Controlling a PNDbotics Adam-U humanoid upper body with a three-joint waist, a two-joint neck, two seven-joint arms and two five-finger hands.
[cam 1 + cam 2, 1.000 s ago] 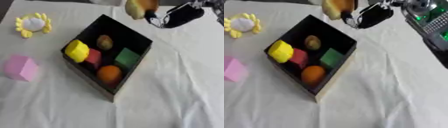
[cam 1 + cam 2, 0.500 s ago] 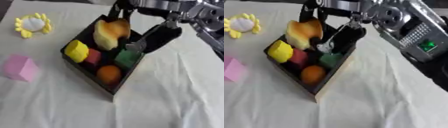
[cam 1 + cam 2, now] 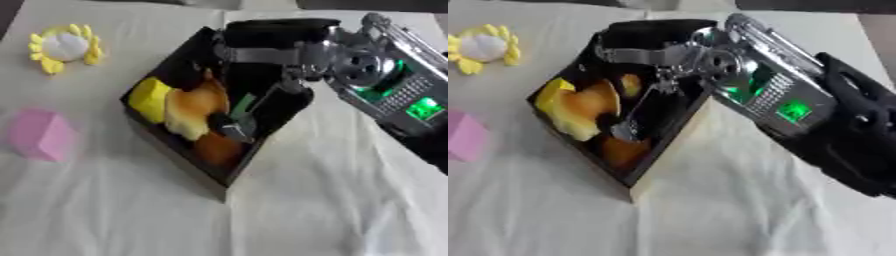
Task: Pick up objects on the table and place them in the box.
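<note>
A white cloth-covered table (image 3: 332,210) fills both views. Reaching in from the upper right, the robot's black and silver right arm (image 3: 798,107) lies over the far corner of the black, open-topped square box (image 3: 206,172), which sits askew near the middle of the cloth. The right hand (image 3: 254,107) is down inside the box, its dark fingers (image 3: 229,125) curled against a tan, bread-like lump (image 3: 194,111) that rests among the other pieces; a fingertip lies at the lump's lower right edge, though whether the thumb closes round the far side cannot be told. Just left of the lump, against the box's left wall, sits a yellow block (image 3: 149,98); below it, toward the near corner, an orange ball (image 3: 214,148); behind the fingers a sliver of a green block (image 3: 243,106). Outside the box, well apart on the cloth, lie a pink faceted block (image 3: 39,134) at the left and a yellow sunflower-shaped toy with a white centre (image 3: 63,47) at the upper left.
</note>
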